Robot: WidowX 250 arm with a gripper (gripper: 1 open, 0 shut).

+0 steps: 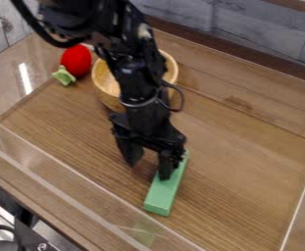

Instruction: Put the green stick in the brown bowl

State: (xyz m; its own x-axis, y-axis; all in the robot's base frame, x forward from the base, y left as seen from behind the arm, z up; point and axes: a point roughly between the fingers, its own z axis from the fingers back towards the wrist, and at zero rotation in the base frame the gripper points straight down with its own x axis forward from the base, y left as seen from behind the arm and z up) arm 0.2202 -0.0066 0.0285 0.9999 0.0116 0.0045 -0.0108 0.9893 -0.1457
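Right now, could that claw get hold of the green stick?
Probably not. The claw hangs open, pointing down to the left of the green stick's far end, though nothing lies between them.

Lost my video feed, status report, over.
Gripper open, pointing down left of upper end of flat light green stick. Stick lying on wooden table, not gripped. Round light-brown wooden bowl behind arm, path unobstructed.
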